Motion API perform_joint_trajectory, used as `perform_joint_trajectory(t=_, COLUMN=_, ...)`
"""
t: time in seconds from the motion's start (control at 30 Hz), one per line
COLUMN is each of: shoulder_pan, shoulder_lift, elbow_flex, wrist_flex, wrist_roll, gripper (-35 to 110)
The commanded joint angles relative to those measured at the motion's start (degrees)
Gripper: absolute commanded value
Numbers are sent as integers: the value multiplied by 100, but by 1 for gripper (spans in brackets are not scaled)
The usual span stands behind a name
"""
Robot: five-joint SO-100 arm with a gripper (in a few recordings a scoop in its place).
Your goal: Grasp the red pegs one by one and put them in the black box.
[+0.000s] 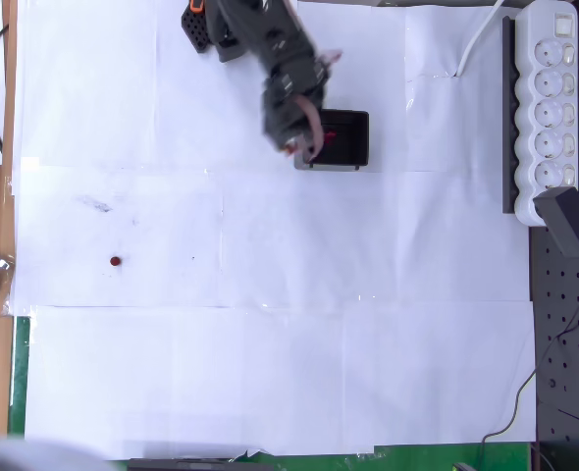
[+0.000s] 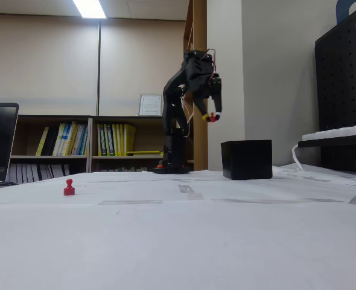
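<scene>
No legible text, label, brand or number is seen. The spines of the yellow and green books (image 2: 81, 139) and the framed white certificate (image 2: 149, 105) are too small to be read.

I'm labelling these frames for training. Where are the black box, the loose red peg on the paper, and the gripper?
black box (image 2: 246, 159): fixed view, its front wall.
loose red peg (image 1: 115, 261): overhead view, its round top.
gripper (image 2: 211, 117): fixed view, between its fingertips.
</scene>
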Motion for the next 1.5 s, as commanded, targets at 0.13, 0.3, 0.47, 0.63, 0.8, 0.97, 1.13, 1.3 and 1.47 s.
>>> perform_joint_trajectory(t=0.13, shoulder_pan=-668, shoulder_lift=316, elbow_flex=-624, wrist_flex=-1020, wrist_roll=-448, gripper=0)
perform_joint_trajectory(t=0.3, shoulder_pan=-562, shoulder_lift=668, elbow_flex=-1248, wrist_flex=-1775, wrist_roll=-396, gripper=11)
perform_joint_trajectory(t=0.47, shoulder_pan=-431, shoulder_lift=589, elbow_flex=-1204, wrist_flex=-1731, wrist_roll=-431, gripper=19)
perform_joint_trajectory(t=0.63, shoulder_pan=176, shoulder_lift=-149, elbow_flex=-571, wrist_flex=-1573, wrist_roll=-519, gripper=27)
perform_joint_trajectory(t=0.8, shoulder_pan=1617, shoulder_lift=-1274, elbow_flex=-281, wrist_flex=-2074, wrist_roll=35, gripper=26)
perform_joint_trajectory(t=0.97, shoulder_pan=3437, shoulder_lift=-1564, elbow_flex=-2320, wrist_flex=-3841, wrist_roll=1459, gripper=26)
perform_joint_trajectory(t=1.13, shoulder_pan=4922, shoulder_lift=-519, elbow_flex=-4421, wrist_flex=-7084, wrist_roll=2742, gripper=26)
perform_joint_trajectory(t=1.3, shoulder_pan=5572, shoulder_lift=1318, elbow_flex=-4482, wrist_flex=-9176, wrist_roll=3261, gripper=23)
perform_joint_trajectory(t=1.47, shoulder_pan=5810, shoulder_lift=2769, elbow_flex=-3586, wrist_flex=-9703, wrist_roll=3384, gripper=20)
